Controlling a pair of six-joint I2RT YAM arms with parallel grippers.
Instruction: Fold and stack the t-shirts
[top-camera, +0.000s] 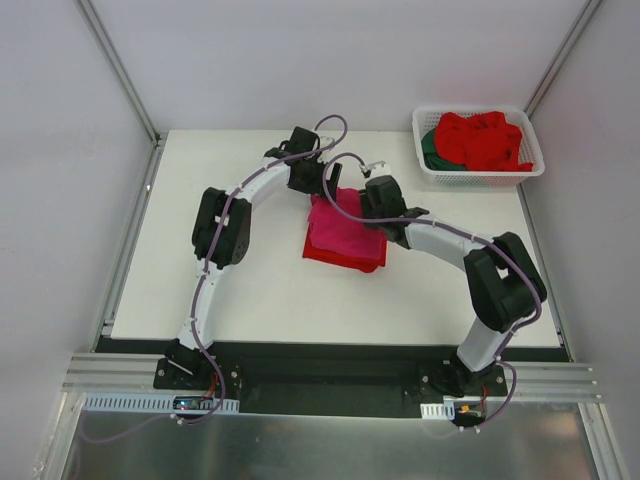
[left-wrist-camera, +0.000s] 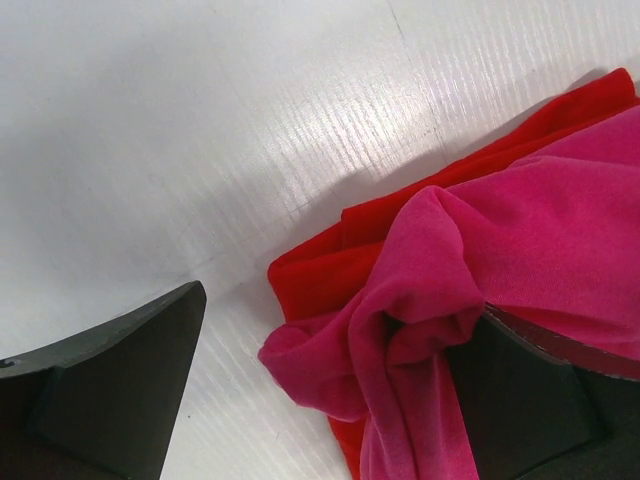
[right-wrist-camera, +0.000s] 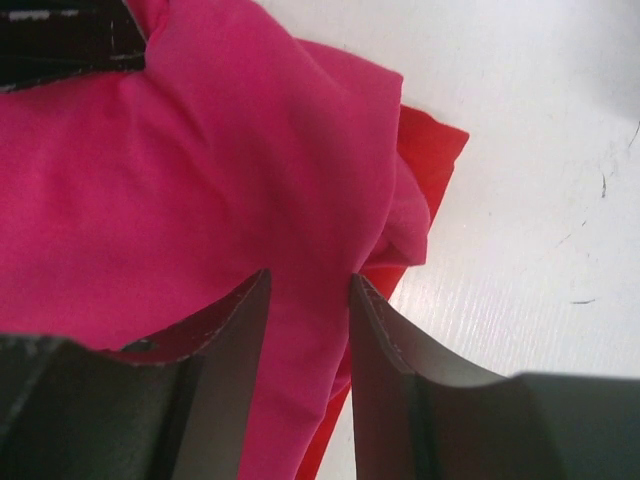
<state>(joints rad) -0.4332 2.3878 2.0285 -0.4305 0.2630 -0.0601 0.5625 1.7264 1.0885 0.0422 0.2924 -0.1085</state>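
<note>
A magenta-pink t-shirt (top-camera: 340, 225) lies roughly folded on a folded bright red t-shirt (top-camera: 345, 258) at mid-table. My left gripper (top-camera: 316, 182) is at the pile's far left corner. In the left wrist view it (left-wrist-camera: 340, 300) stands wide open, with a bunched pink corner (left-wrist-camera: 400, 330) against its right finger and the red t-shirt (left-wrist-camera: 320, 265) beneath. My right gripper (top-camera: 366, 196) is over the far right edge. Its jaws (right-wrist-camera: 310, 280) are narrowed, with a strip of pink t-shirt (right-wrist-camera: 200, 180) filling the gap. The red t-shirt's corner (right-wrist-camera: 432, 150) pokes out beside it.
A white slotted basket (top-camera: 480, 178) stands at the table's far right corner with red t-shirts (top-camera: 485, 140) and a dark green t-shirt (top-camera: 430, 148) in it. Bare white tabletop (top-camera: 220, 290) surrounds the pile. The left gripper's finger (right-wrist-camera: 60, 40) shows at the top left of the right wrist view.
</note>
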